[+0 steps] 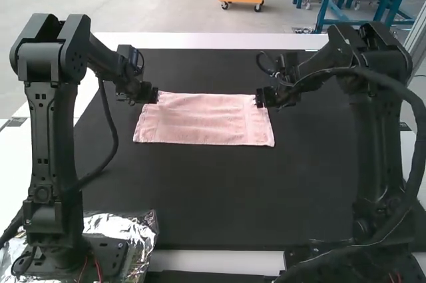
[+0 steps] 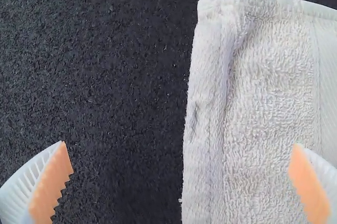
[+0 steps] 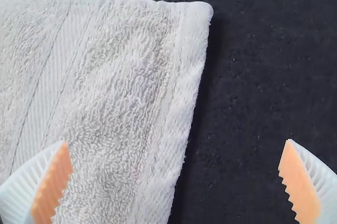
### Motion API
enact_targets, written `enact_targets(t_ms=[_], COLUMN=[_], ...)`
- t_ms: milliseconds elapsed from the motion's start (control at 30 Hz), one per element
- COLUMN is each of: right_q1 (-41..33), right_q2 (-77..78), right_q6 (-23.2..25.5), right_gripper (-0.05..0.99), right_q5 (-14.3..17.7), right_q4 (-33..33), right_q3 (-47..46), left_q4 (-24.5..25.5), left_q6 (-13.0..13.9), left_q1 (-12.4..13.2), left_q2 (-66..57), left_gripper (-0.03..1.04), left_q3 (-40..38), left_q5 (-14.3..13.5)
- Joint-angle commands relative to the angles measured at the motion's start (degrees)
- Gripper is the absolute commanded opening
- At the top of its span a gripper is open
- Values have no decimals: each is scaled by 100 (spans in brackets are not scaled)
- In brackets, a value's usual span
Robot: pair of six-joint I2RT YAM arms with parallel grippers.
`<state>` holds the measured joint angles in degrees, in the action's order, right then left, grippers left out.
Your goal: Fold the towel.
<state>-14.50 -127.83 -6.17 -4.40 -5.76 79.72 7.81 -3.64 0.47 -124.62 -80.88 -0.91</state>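
Left gripper [image 1: 153,96] and right gripper [image 1: 261,98]: fingers spread wide, nothing held. Black mat [image 1: 226,196]: flat, beneath the towel. Pink towel [image 1: 206,120]: lying as a crosswise oblong, one gripper near each far corner. Finger pads [image 2: 51,182]: orange, ridged.

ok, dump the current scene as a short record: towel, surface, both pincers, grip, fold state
towel: pink, lying spread as a wide rectangle, slightly rippled
surface: black mat
left pincer: open, at the towel's left end, toward the far corner
right pincer: open, at the towel's right end, toward the far corner
grip: none, no cloth pinched by either
fold state: layer count can't be told from these views
other: crumpled foil by the left arm's base
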Motion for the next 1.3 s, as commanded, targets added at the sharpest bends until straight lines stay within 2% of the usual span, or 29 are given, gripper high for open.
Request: enact_targets(t_ms=[0, 533, 633, 700, 733, 767, 800, 833, 867, 900, 967, 1000, 1067, 1133, 1267], right_q1=[-123, -149, -202, -237, -246, -246, -246, -229, -229, -237, -246, -255, -246, -229, -220], right_q2=[-75, -225, -269, -286, -295, -304, -304, -304, -304, -304, -304, -304, -295, -269, -207], right_q6=[-68, -51, -59, -59, -59, -59, -59, -59, -77, -112, -103, -103, -103, -103, -68], right_gripper=[91, 91, 90, 82, 75, 64, 48, 27, 6, -2, -2, -2, -2, -2, -2], right_q5=[150, 142, 142, 115, 89, -17, -245, -430, -544, -658, -685, -676, -676, -667, -658], right_q4=[57, 110, 110, 119, 136, 180, 233, 233, 233, 224, 268, 268, 268, 268, 268], right_q3=[237, 316, 316, 298, 289, 272, 254, 228, 202, 193, 158, 140, 105, 96, 140], left_q4=[-69, -298, -316, -324, -324, -324, -324, -351, -403, -456, -817, -992, -1036, -1001, -913], left_q6=[-119, -111, -102, -111, -119, -119, -119, -119, -119, -119, -119, -119, -119, -163, -436], left_q1=[23, 50, 50, 50, 50, 50, 50, 50, 50, 67, 94, 120, 190, 243, 278], left_q2=[-45, -247, -265, -282, -291, -318, -335, -353, -370, -370, -370, -370, -353, -335, -274], left_gripper=[96, 95, 88, 83, 80, 77, 71, 63, 50, 32, 2, 2, 2, 2, 2], left_q3=[-191, -200, -191, -174, -165, -156, -138, -112, -77, -33, 99, 178, 240, 240, 231], left_q5=[-59, -59, -59, -59, -41, -32, -15, 29, 117, 284, 600, 767, 1014, 1040, 1304])
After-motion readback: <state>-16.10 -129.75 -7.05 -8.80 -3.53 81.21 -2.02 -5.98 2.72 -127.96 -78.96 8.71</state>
